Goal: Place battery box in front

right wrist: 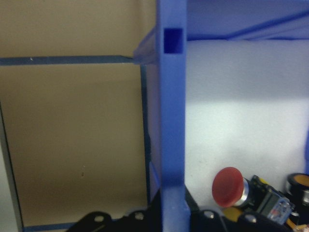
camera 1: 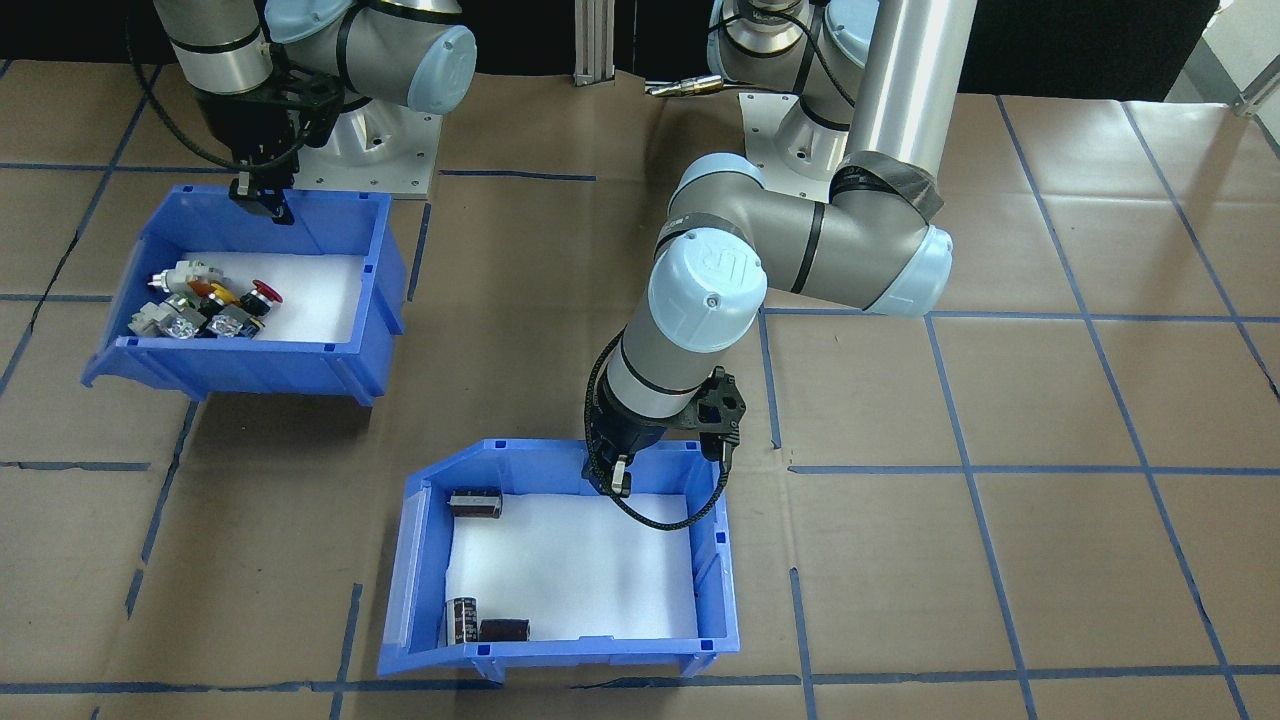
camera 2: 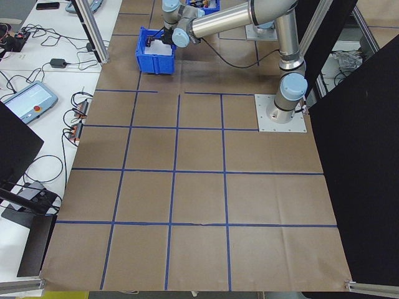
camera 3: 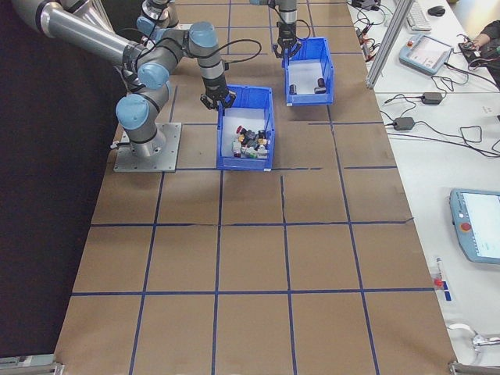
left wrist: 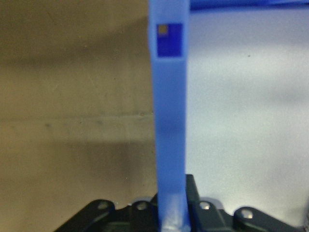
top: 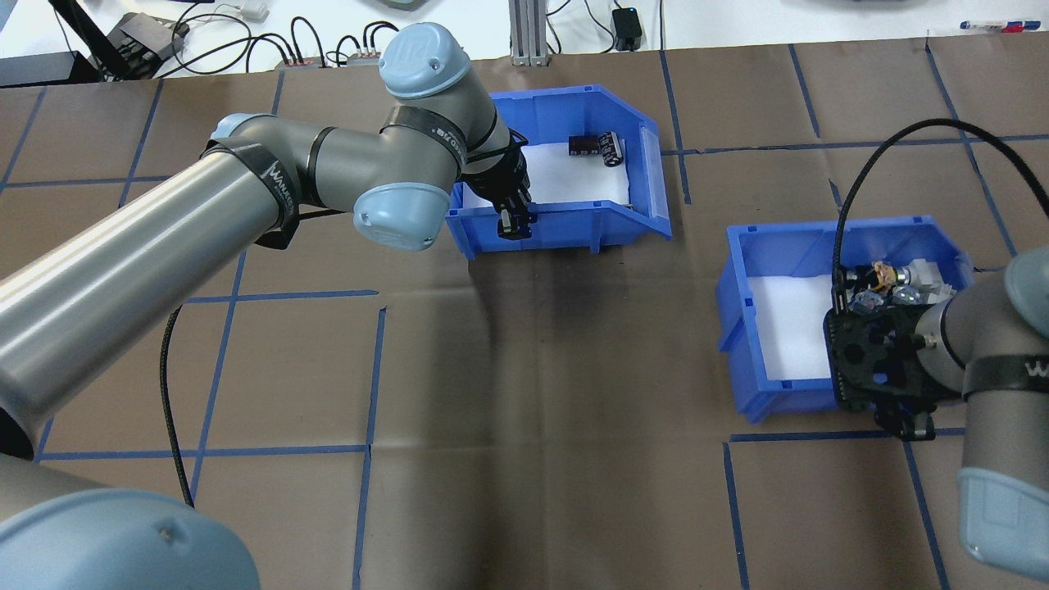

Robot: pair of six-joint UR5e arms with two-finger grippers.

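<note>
Even bright light (wrist views blurred), soft shadows

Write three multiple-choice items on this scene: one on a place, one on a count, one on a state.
1. Where does the left gripper sit?
A. On the wall of the battery box
B. Over bare table
C. Inside the switch box

2. How many dark cells lie in the battery box?
A. One
B. Three
C. Six

3. How do the right gripper's jaws stand?
A. Wide open above the table
B. Shut on the wall of the switch box
C. Shut on a red button

Key:
1 A, the left wrist view shows the blue wall between the jaws.
2 B, one near the arm, two at the far end.
3 B, the right wrist view shows the wall clamped.
</note>
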